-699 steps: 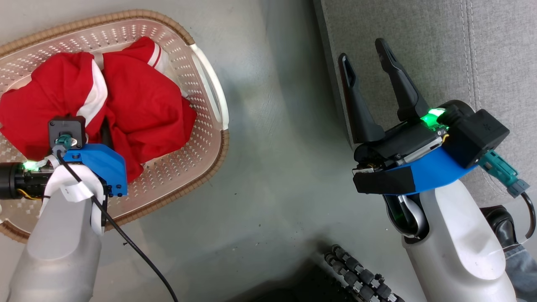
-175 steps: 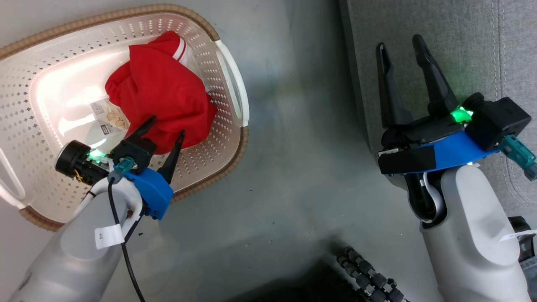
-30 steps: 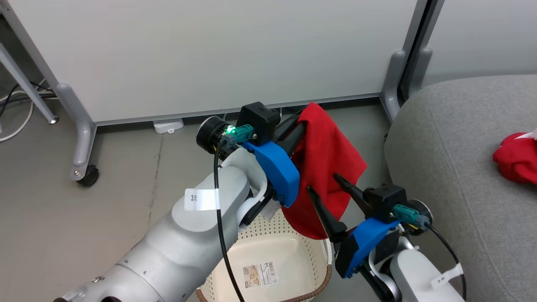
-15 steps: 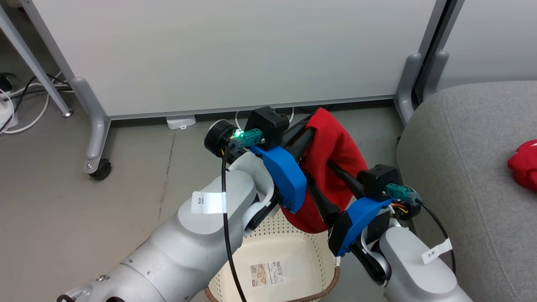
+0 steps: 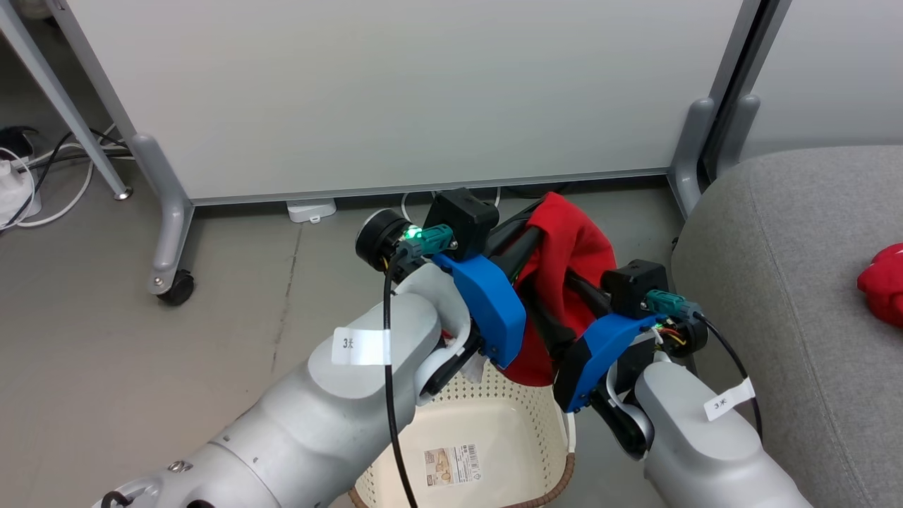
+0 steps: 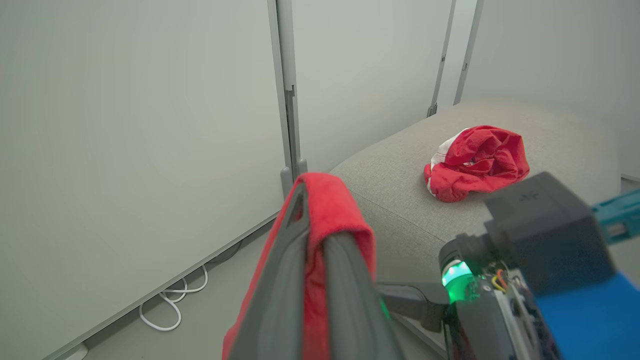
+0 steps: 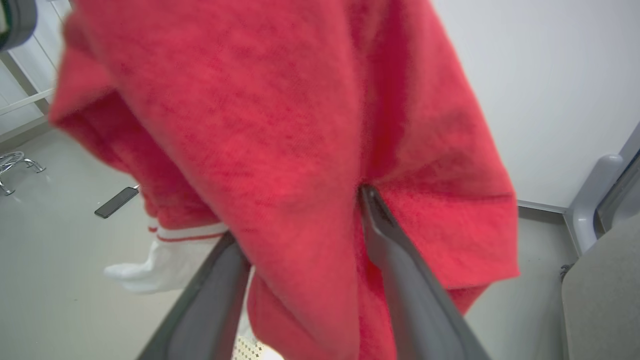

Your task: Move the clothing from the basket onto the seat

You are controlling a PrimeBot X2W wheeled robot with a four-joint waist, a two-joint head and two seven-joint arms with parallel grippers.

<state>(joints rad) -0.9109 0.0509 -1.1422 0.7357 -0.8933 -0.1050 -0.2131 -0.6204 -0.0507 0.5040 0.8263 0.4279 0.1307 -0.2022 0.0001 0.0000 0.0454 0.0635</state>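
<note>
A red garment [image 5: 564, 247] of the clothing hangs from my left gripper [image 5: 530, 233], which is shut on its top fold above the basket [image 5: 522, 416]. The left wrist view shows the cloth [image 6: 330, 210] pinched between those fingers [image 6: 345, 290]. My right gripper [image 5: 547, 293] is open, its two fingers straddling the hanging cloth from the right. In the right wrist view, red cloth [image 7: 280, 130] bulges between the spread fingers [image 7: 400, 270], and a white striped cuff [image 7: 175, 250] dangles below. A second red garment [image 6: 475, 160] lies crumpled on the grey seat [image 5: 776, 268]. The cream basket holds no clothing, and its label sticker [image 5: 451, 464] shows.
A pale grey partition panel [image 5: 395, 92] on wheeled legs [image 5: 169, 240] stands behind the arms. Another leg [image 5: 688, 155] stands by the seat's corner. Cables [image 5: 42, 190] lie on the floor at the far left. A dark flat object [image 7: 116, 202] lies on the floor.
The head camera has shifted a little. My right gripper has pushed up and left, so its open fingers now reach deeper around the hanging garment. The left gripper keeps its grip.
</note>
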